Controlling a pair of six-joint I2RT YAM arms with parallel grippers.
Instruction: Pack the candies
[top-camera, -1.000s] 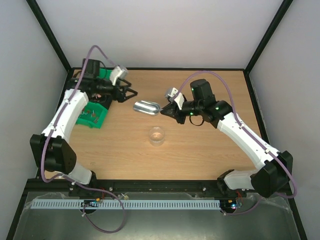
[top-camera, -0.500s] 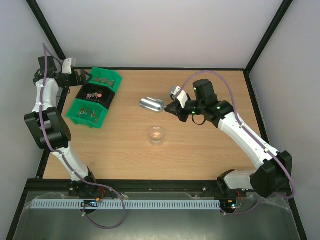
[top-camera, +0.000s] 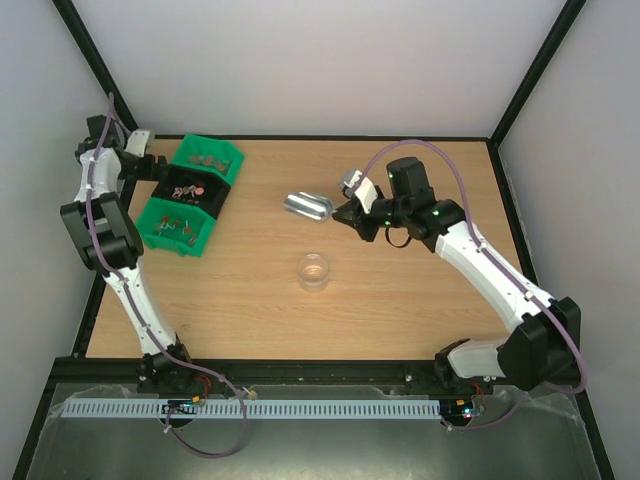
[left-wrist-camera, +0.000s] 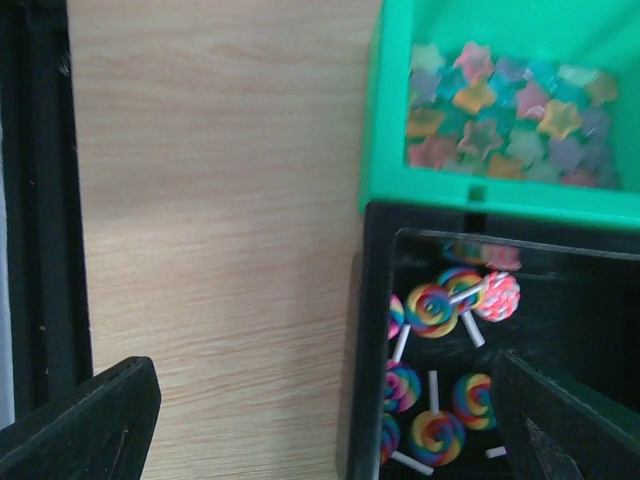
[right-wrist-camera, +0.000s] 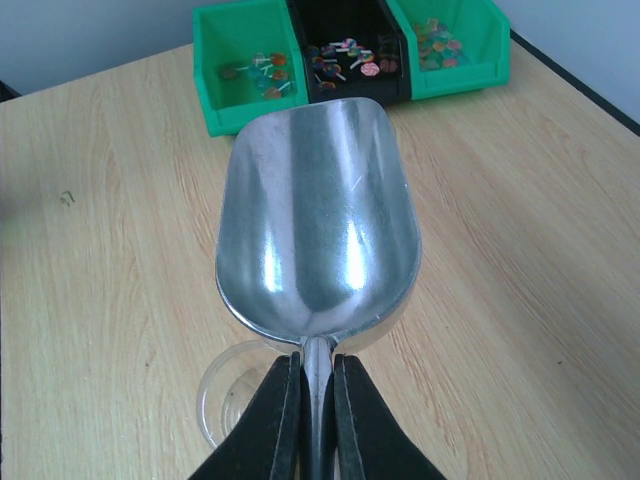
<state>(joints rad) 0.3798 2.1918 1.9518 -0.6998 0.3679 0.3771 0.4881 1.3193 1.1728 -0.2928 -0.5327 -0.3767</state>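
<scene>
readable text: none is seen | labels, brands: none can be made out on the green plastic bins (left-wrist-camera: 450, 188) or the silver metal scoop (right-wrist-camera: 315, 220) | numbers, signs: none

The left arm (top-camera: 100, 225) stood folded against the far-left corner, crowding the outer end of the three bins (right-wrist-camera: 250, 115). Over mid-table the metal scoop (top-camera: 308, 207), clamped in the right gripper (top-camera: 345, 212), barred the way, the clear jar (top-camera: 314, 271) standing just nearer. Between bins and scoop the table (top-camera: 250, 300) lay bare, as did its near strip.
</scene>
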